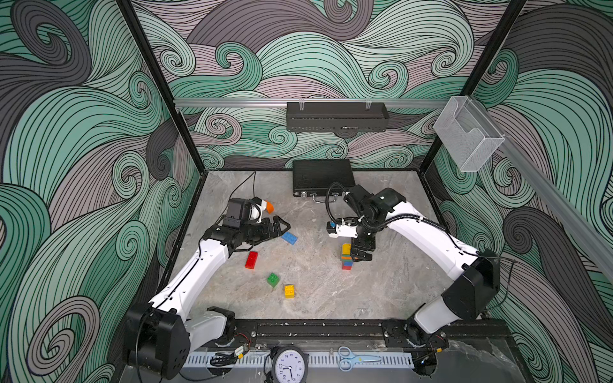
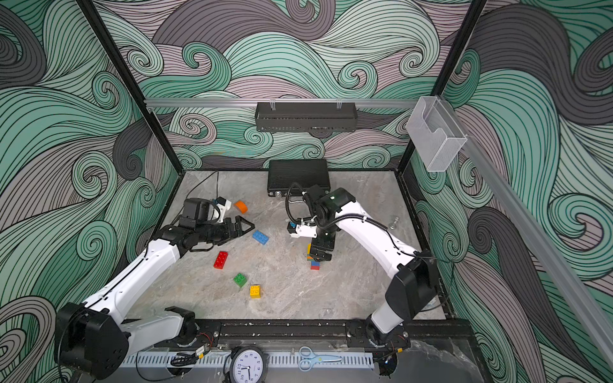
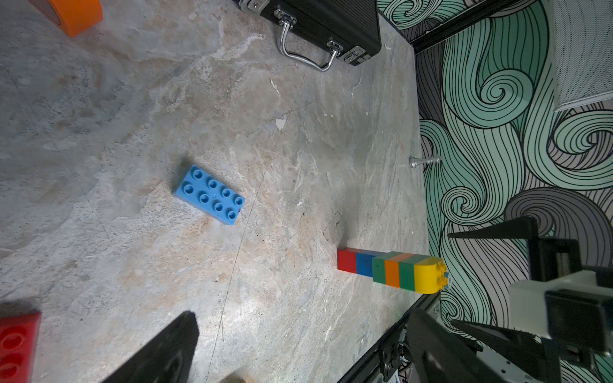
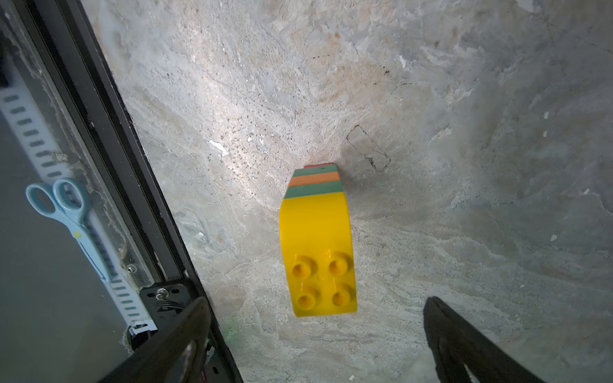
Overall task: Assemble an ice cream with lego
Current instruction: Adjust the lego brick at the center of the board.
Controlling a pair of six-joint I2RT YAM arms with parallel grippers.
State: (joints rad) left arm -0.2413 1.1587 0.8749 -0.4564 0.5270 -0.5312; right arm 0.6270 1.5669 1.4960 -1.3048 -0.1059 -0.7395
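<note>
Right of centre on the tabletop [image 1: 331,305], your lego stack [image 1: 346,258] stands upright. It runs red at the base, then blue, green, orange and green, with a yellow half-round piece [image 4: 316,238] on top, its four studs facing up. Your right end effector [image 1: 361,257] hangs just above the stack, pointing down. In the right wrist view its fingers [image 4: 185,338] are spread wide to either side of the yellow piece, with bare tabletop in each gap. It seems to be gripping nothing, though the top views are too crowded there to confirm it is clear of the plastic.

Left of centre, your left end effector [image 1: 284,227] is also spread wide and empty, pointing right. A blue oblong brick [image 1: 289,237] lies flat just beside its tips. Nearer to you lies a red oblong brick [image 1: 251,259]. Nearer again are a green square brick [image 1: 273,279] and a yellow square brick [image 1: 289,291], close together but apart. An orange half-round piece [image 2: 241,206] lies farther back, beside the left wrist. A black briefcase [image 1: 323,177] lies closed against the far wall, its handle facing you.
</note>
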